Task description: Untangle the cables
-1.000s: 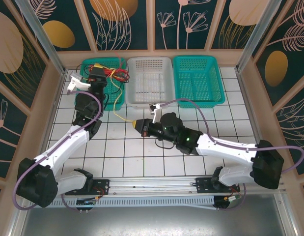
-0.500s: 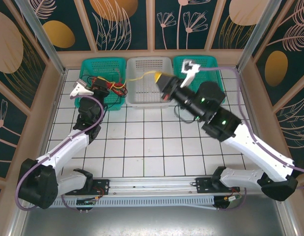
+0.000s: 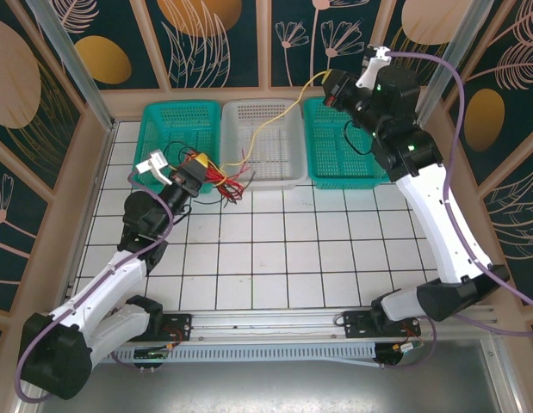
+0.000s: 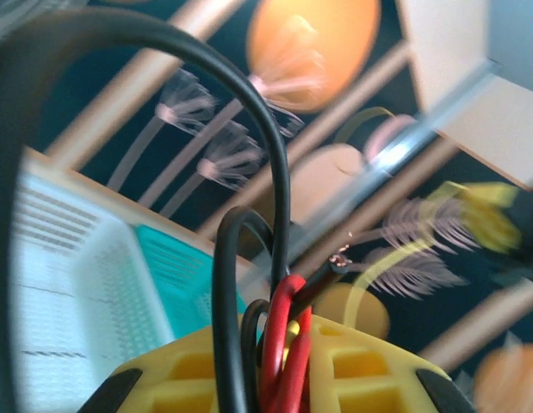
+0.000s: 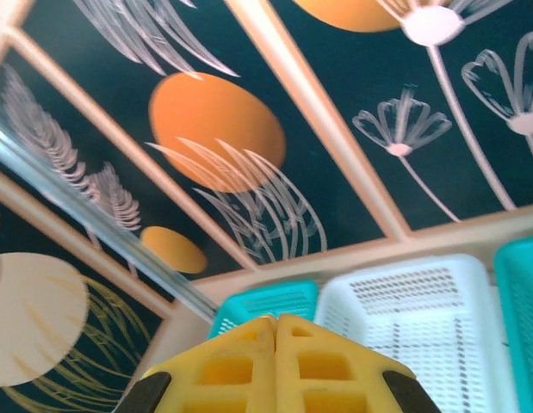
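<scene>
Pinching the red and black cables (image 4: 281,344), that's the left gripper (image 3: 199,162). The right gripper (image 3: 328,86) is clamped on the slack yellow cable (image 3: 263,131).

Three perforated plastic baskets stand in a row along the far edge of a white, grid-lined table (image 3: 292,258). The left teal basket (image 3: 184,107), the white basket (image 3: 249,103) and the right teal basket (image 3: 343,179) sit side by side, just beside one another, against the back wall. Behind them and along both sides rise dark blue-green wall panels (image 3: 361,34), painted with orange discs and pale outlines of flowers and feathers and set in light wooden strips. A silver metal post (image 3: 72,60) climbs from the back left corner, and another metal post (image 3: 455,60) from the back right. A grey metal sheet (image 3: 275,387) lies along the near edge.
</scene>
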You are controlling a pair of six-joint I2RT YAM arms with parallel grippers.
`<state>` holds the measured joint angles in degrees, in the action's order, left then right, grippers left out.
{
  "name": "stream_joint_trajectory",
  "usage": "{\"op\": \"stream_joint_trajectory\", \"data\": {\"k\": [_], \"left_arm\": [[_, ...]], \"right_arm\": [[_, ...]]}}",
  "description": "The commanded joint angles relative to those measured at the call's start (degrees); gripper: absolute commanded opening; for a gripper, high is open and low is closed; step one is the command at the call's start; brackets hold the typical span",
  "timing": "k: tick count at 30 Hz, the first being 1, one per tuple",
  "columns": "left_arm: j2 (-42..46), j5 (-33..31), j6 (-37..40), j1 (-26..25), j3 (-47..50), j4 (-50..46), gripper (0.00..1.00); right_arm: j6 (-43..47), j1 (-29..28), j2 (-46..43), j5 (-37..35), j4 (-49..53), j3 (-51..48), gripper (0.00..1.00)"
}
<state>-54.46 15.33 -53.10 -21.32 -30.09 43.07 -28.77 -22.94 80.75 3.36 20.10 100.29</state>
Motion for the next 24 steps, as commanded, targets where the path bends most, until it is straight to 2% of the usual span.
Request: {"op": "stream_joint_trajectory", "data": {"k": [1, 3, 5, 11, 16, 19, 21, 24], "left_arm": [[0.8, 18.8, -6.3, 0.3, 0.2, 8.0, 0.00], [0.1, 24.3, -13.7, 0.3, 0.2, 14.7, 0.00], [0.0, 26.7, -18.6, 0.3, -0.6, 19.0, 0.00], [0.3, 27.8, -22.8, 0.2, -6.0, 22.2, 0.00], [-4.1, 20.4, -31.8, 0.2, -8.9, 35.3, 0.00], [-6.9, 13.0, -33.5, 0.2, -12.2, 36.7, 0.00], [-9.6, 11.1, -34.4, 0.2, -15.3, 39.3, 0.00], [-14.8, 7.9, -39.7, 0.2, -19.6, 45.5, 0.00]], "right_arm": [[0.6, 3.9, -0.2, 1.7, -0.8, -1.6, 0.00], [-0.6, 6.6, 0.0, 4.9, -2.0, -5.1, 0.00], [-1.3, 7.2, 0.3, 6.7, -3.4, -8.7, 0.00], [-5.1, 6.5, 0.6, 9.6, -10.4, -21.9, 0.00], [-8.0, 1.3, 0.3, 7.4, -15.7, -30.9, 0.00], [-10.1, -3.5, 0.3, 5.3, -18.7, -36.0, 0.00], [-11.8, -6.3, 0.7, 4.5, -20.2, -38.9, 0.00], [-14.0, -10.2, 1.3, 2.1, -21.7, -43.4, 0.00]]}}
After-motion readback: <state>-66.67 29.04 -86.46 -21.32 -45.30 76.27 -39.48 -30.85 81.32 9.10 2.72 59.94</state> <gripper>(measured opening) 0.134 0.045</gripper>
